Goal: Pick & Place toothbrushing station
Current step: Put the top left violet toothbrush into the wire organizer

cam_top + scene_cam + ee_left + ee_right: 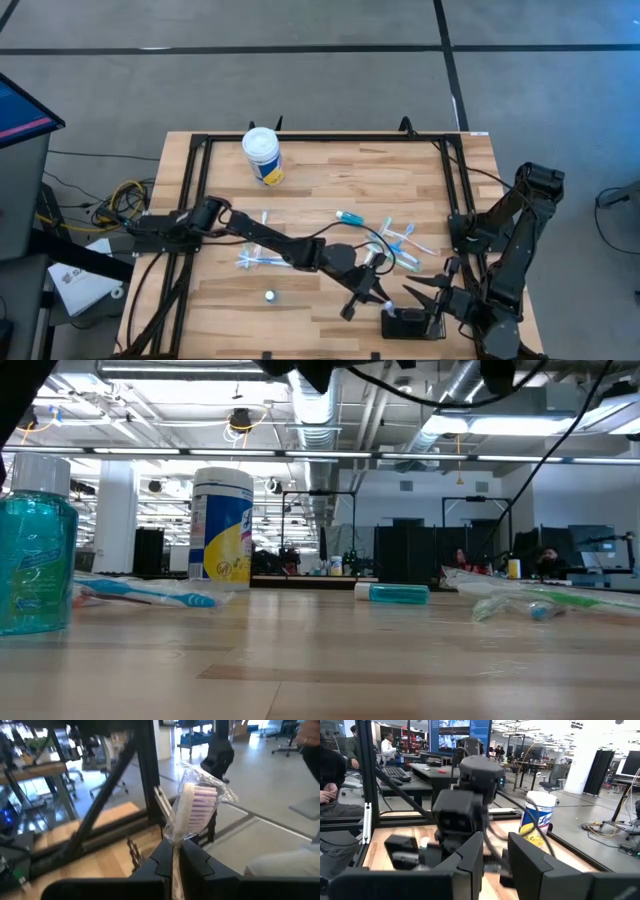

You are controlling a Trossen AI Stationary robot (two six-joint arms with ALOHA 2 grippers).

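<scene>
While the stand waits at my table's near right, the count goes view by view.

High view: my left gripper (362, 297) (368, 270) reaches to about 5 o'clock of table centre, clamped on a wrapped toothbrush. The black toothbrush stand (405, 324) lies just beyond it, at the near-right edge. My right gripper (428, 295) sits over the stand; from here I cannot tell whether it touches it. More brushes (400, 240) lie scattered at 3 o'clock, others (258, 260) at 8 o'clock; a wipes tub (264, 155) stands at 11 o'clock.

Low view: tub (222, 525), a blue mouthwash bottle (35, 550), loose brushes (140, 592) on the table top (320, 660). No gripper, no stand.

Left wrist view: fingers (195, 865) pressed together on the wrapped brush (192, 807), bristles up.

Right wrist view: my fingers (470, 857) stand partly apart; whether they grip anything I cannot tell.

Judgement: one brush lifted, not yet slotted; most of the stock is left.
</scene>
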